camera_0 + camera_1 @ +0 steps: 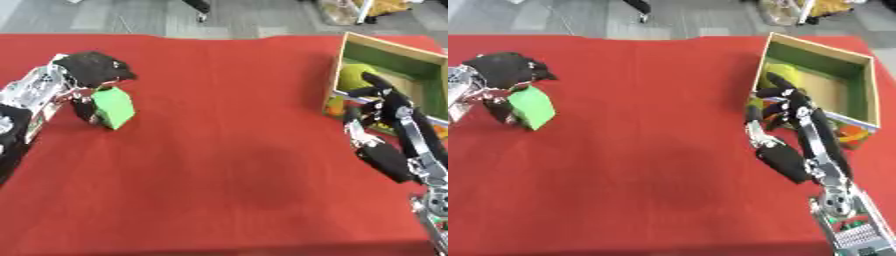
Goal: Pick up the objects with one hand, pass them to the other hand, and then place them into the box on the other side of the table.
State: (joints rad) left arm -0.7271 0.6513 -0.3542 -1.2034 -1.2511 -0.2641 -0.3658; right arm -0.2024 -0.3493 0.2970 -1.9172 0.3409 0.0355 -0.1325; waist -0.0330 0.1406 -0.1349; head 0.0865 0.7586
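A green block [114, 107] sits at the left of the red table. My left hand [92, 70] is stretched out over its top, with the thumb [85, 111] against its left side. At the right, my right hand [794, 132] is partly open with fingers reaching over the near edge of the box [861, 85]. That box is cardboard with green inner walls and a yellow-green object [779, 72] lies in its near left corner.
The red cloth [227, 150] covers the whole table between the two hands. Colourful printing shows on the box's front face [850, 134]. Grey floor and some objects lie beyond the far table edge.
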